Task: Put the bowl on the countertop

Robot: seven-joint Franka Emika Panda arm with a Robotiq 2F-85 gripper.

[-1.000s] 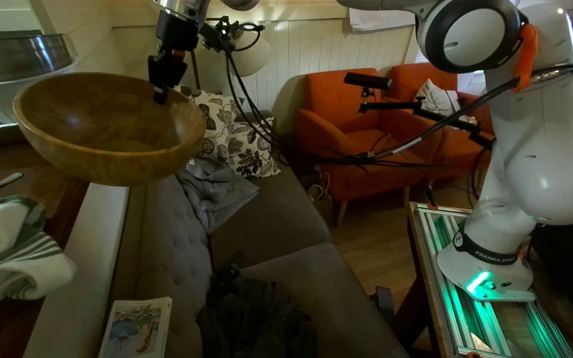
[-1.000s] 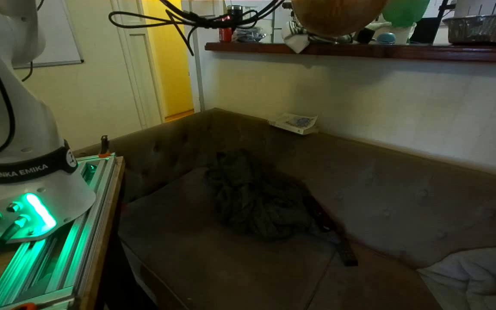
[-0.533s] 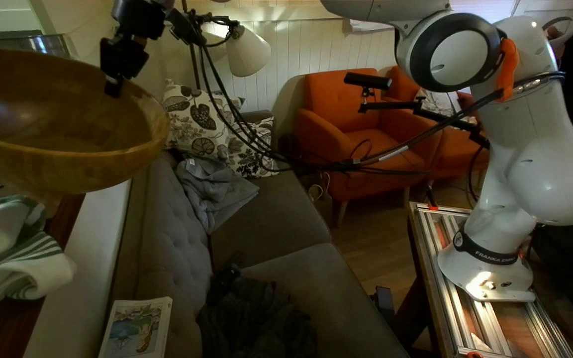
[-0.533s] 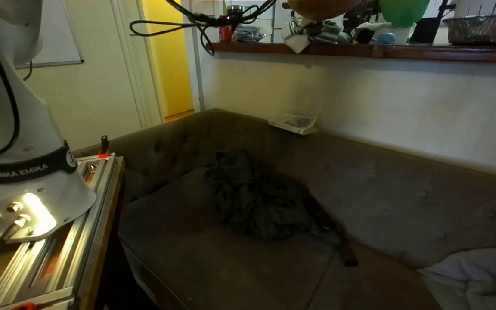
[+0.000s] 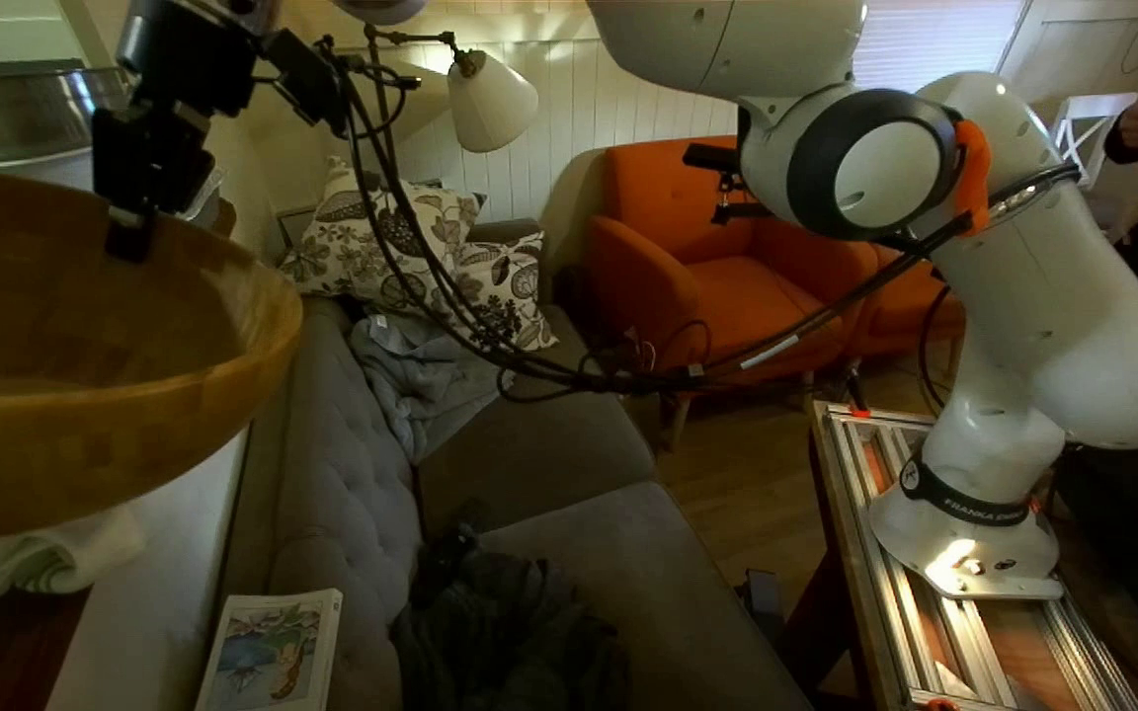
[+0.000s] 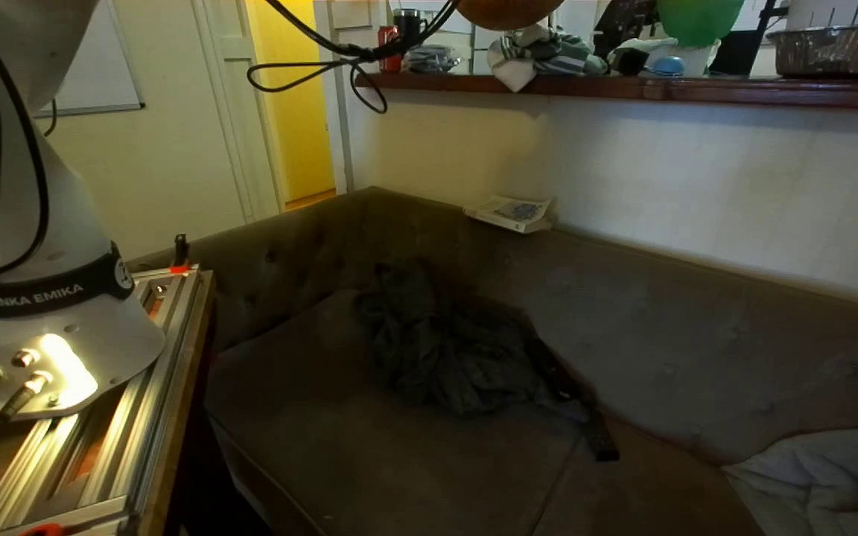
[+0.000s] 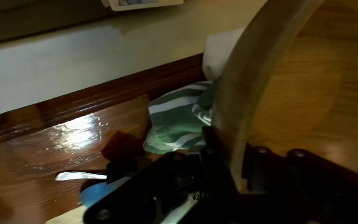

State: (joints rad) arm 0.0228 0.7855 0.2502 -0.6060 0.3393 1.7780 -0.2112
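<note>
The bowl (image 5: 85, 425) is wide, round and light-brown wood. It is held in the air at the left of an exterior view, partly out of frame. Its underside (image 6: 511, 11) shows at the top edge of an exterior view, above the counter. My gripper (image 5: 129, 237) is shut on the bowl's rim; in the wrist view the gripper (image 7: 231, 140) has one finger outside the wall and one inside the bowl (image 7: 306, 87). The brown countertop (image 6: 697, 88) runs along the wall. It also shows at lower left (image 5: 16, 652) and in the wrist view (image 7: 17, 174).
A green-white striped cloth (image 7: 179, 115) lies on the counter under the bowl's side. A pale handle (image 7: 79, 176) and a blue object (image 7: 96, 193) lie beside it. A metal container (image 5: 26, 114), green bowl (image 6: 697, 22) and foil tray (image 6: 839, 52) stand along it. The sofa (image 5: 549, 415) is below.
The gripper has carried the bowl left and closer to an exterior camera, and it now appears lower there. The cables have swung along. The base light has turned from green to white.
</note>
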